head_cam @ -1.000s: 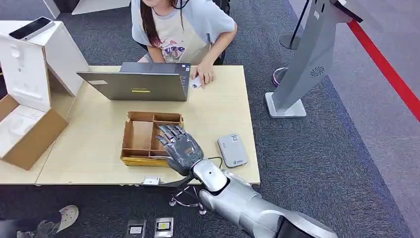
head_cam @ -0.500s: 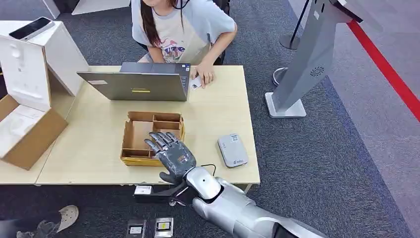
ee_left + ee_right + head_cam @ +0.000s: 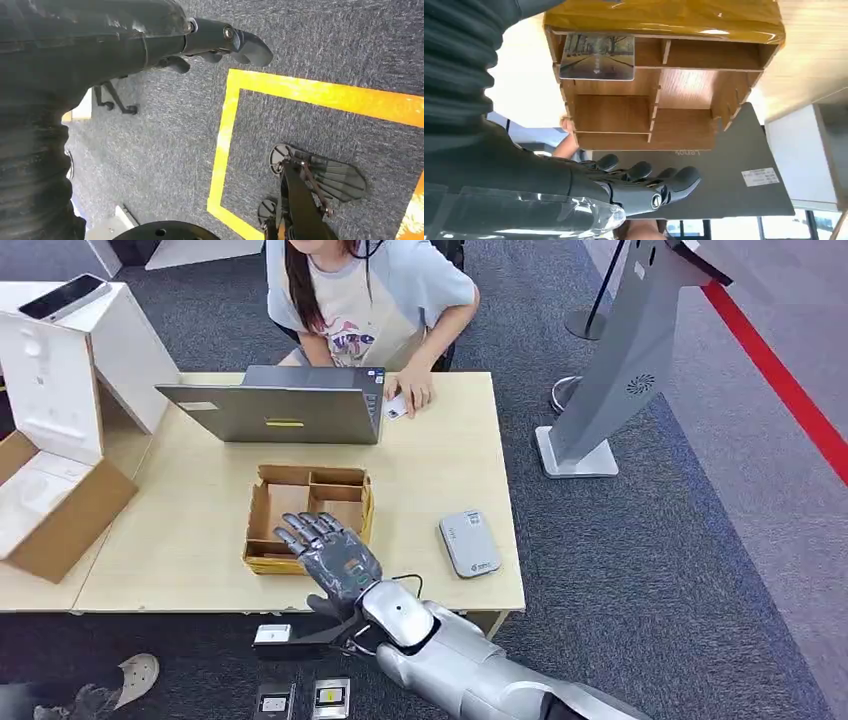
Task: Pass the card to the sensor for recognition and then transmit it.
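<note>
- A pale wooden bench [image 3: 200,540] stands on dark grey carpet, with a red line running along the floor at the right.
- Nearest, the right hand [image 3: 335,558] hovers over the bench's near edge, at the near side of the wooden tray [image 3: 262,510]; its fingers are spread and hold nothing.
- The left hand [image 3: 220,42] hangs above carpet marked with yellow tape; the fingers that show are open, held out nearly straight.
- In the right wrist view, the card [image 3: 597,56], printed with a tree-lined road, lies flat in a corner compartment of the tray, apart from the right hand's fingers [image 3: 674,182].
- The grey card sensor [image 3: 469,542] lies on the bench just right of the tray, near the front edge.
- Beyond the tray stands an open grey laptop [image 3: 272,410].
- Behind it sits a person [image 3: 370,300], one hand resting on a small white card [image 3: 396,408] on the bench.
- A cardboard box [image 3: 50,500] sits at the left end of the bench.
- A grey kiosk stand [image 3: 620,370] stands on the carpet to the right.
</note>
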Tool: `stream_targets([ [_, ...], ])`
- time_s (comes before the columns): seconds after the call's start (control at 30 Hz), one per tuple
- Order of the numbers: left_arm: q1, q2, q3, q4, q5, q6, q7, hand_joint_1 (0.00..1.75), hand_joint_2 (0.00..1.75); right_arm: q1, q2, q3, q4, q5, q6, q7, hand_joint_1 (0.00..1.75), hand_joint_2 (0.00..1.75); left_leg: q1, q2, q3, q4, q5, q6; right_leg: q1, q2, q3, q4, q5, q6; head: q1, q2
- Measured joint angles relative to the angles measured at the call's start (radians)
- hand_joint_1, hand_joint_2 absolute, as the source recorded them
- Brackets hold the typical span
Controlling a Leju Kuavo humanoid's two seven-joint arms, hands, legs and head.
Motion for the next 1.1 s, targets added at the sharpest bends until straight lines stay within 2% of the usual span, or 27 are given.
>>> stream_targets([
  [1.1, 0.000, 0.001, -0.019, 0.000, -0.027, -0.016, 0.000, 0.00, 1.75, -0.008, -0.005, 0.006, 0.088, -0.014, -0.015, 0.035, 0.00, 1.75, 0.000, 0.000, 0.000, 0.000, 0.000, 0.000, 0.000, 0.000, 0.000, 0.000, 0.000, 0.000, 0.000, 0.000],
])
